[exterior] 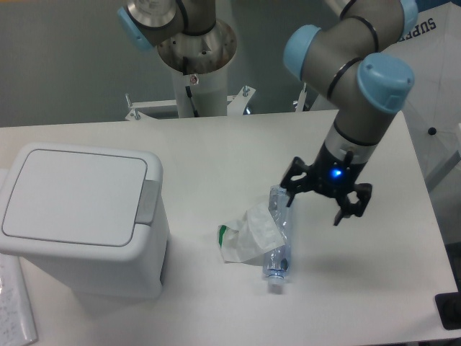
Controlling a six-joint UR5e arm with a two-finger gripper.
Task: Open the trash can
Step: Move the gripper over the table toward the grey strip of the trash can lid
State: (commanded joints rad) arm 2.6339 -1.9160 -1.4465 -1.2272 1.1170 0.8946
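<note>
The black two-finger gripper (320, 202) hangs from the grey arm with pale blue joint caps (360, 79) over the right half of the white table (216, 151), its fingers spread wide apart and pointing down, with a blue light glowing on the wrist just above them; nothing sits between the fingers, so it holds nothing. One finger appears just beside the upper end of the single clear plastic bottle (280, 234), which lies on its side on the table, its capped end pointing toward the front edge; whether that finger touches the bottle cannot be told. Against the bottle's left side lies one crumpled white plastic wrapper with a small green mark (248, 234) at its left tip, partly overlapping the bottle. Well apart from these, at the left end of the table near the front left corner, stands the one trash can (86, 238): a large boxy white plastic bin with rounded corners, the biggest thing on the table. Its flat lid (72, 198) lies shut and level on top, and a grey push-button latch (148, 202) sits at the lid's right edge, facing the gripper's side. A sheet of printed paper (16, 303) pokes out at the front left corner beside the bin. Behind the table's far edge rises a white arm pedestal (198, 79).
</note>
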